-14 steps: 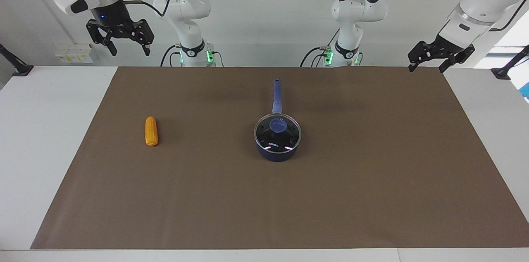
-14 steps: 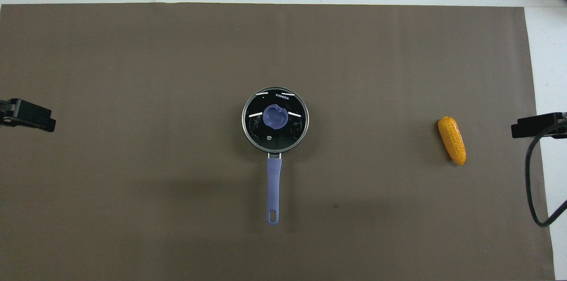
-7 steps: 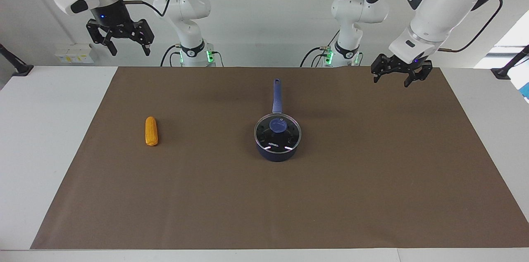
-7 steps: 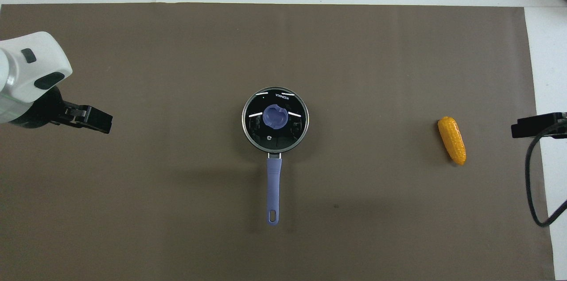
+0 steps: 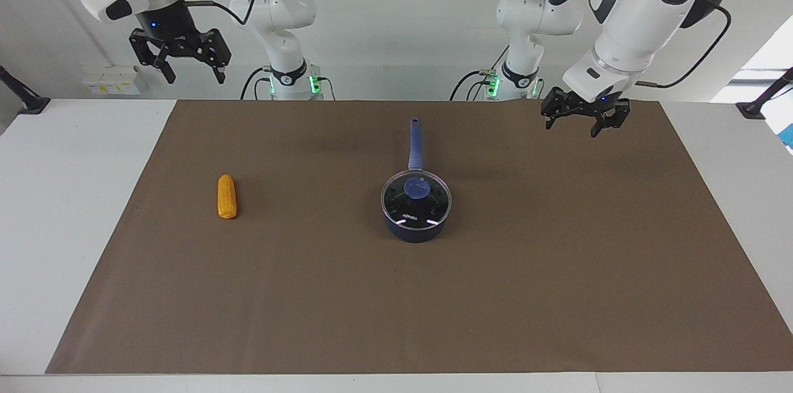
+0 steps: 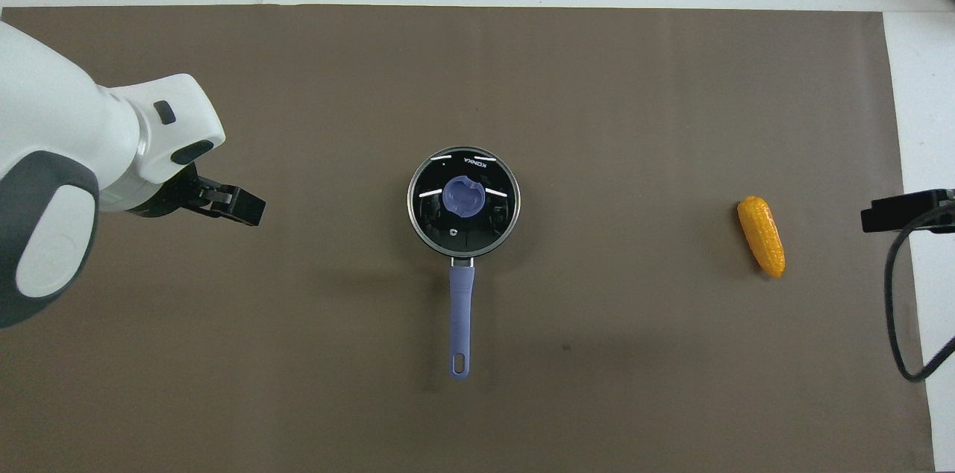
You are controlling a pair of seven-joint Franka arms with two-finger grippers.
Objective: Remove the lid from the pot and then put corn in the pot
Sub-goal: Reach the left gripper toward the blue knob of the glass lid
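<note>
Pot sat mid-mat, lid on it; corn lay toward the right arm's end. Left gripper, fingers spread, hung over the mat — lid-lift step, needing a descent onto the knob. Right gripper waited, spread.

Even, bright overhead light; soft shadows on the brown mat, small glints on the lid.

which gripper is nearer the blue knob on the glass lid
Left. The left gripper hangs over the brown mat toward the left arm's end, partway to the round glass lid's blue knob. The right gripper waits above the table's other end.
</note>
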